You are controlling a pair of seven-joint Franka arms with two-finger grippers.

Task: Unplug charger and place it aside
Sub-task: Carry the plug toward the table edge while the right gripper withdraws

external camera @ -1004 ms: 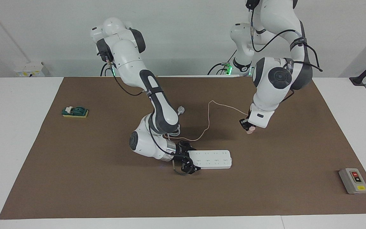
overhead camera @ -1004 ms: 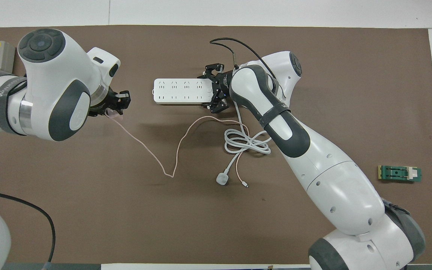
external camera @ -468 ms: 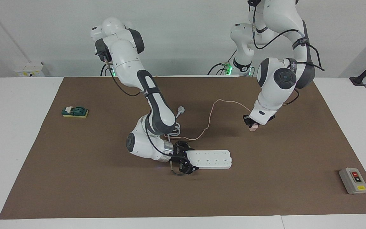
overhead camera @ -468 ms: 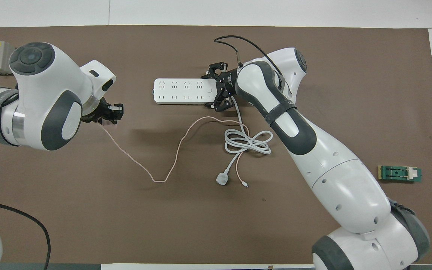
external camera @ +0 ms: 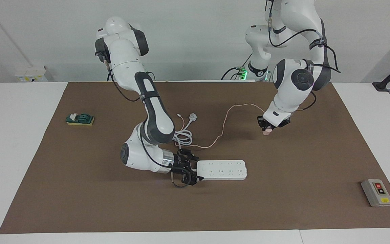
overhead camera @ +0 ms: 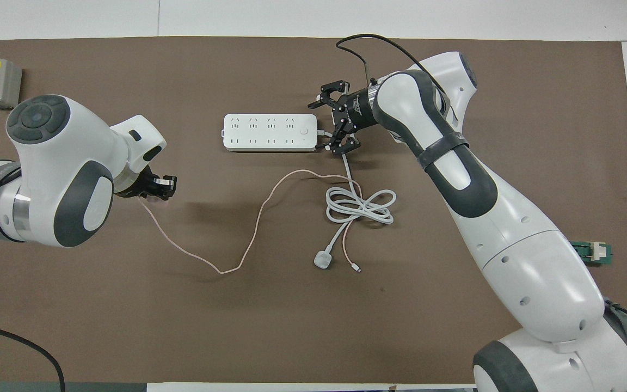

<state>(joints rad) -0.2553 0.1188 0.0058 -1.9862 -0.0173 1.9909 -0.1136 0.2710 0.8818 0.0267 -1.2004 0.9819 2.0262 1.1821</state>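
Clenched on the charger [external camera: 266, 132], my left end effector [external camera: 268, 127] is hanging over the brown mat toward the left arm's end of the worktop [external camera: 19, 101], the thin pink cable [external camera: 224, 122] trailing down to the mat. Farther out, my right end effector [external camera: 189, 168] is lying low with fingers spread, released, just beside the end of the power strip [external camera: 222, 169], near the worktop's middle.
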